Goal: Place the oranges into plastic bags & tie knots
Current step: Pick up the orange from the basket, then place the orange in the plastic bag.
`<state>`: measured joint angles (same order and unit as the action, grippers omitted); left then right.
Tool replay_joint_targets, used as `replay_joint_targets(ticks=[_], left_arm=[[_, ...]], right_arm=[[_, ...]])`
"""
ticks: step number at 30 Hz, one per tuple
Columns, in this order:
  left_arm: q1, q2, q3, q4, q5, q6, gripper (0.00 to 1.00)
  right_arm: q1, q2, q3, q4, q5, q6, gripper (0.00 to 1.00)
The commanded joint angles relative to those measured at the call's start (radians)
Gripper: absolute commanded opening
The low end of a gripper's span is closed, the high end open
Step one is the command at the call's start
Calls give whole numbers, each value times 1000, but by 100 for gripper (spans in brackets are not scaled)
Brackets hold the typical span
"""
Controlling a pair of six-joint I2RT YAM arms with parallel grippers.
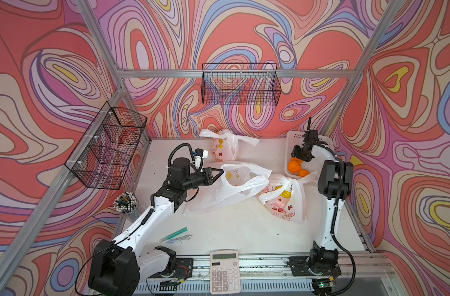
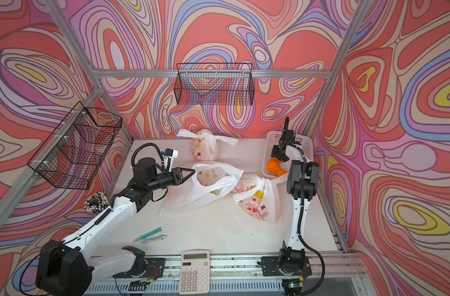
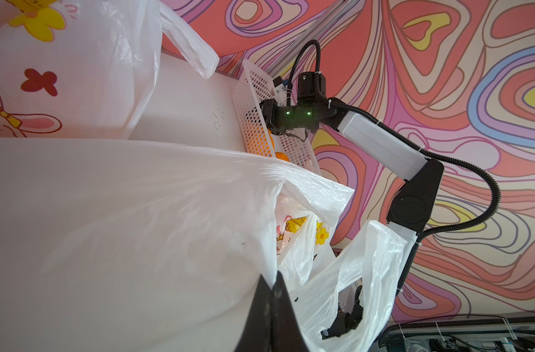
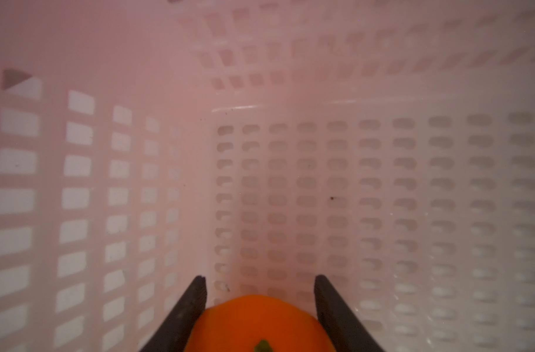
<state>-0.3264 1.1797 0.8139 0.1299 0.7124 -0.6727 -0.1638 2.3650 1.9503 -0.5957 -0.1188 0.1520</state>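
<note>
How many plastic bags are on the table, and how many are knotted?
3. The far knotted bag sits at the back of the table; the near knotted bag lies beside the white basket; the open bag lies mid-table, its rim pinched by the left gripper.

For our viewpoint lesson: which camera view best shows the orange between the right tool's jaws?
The right wrist view: the orange sits between the right tool's jaws, stem visible. In both top views it is small, under the right arm. The left wrist view glimpses it through the basket wall.
</note>
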Motion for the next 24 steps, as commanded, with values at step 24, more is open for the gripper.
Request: replay_joint_targets(ticks=[24], left_arm=[[4,15,14,40,28,-10,0]], right_arm=[[36,-918,-692,210,-448,103,42]])
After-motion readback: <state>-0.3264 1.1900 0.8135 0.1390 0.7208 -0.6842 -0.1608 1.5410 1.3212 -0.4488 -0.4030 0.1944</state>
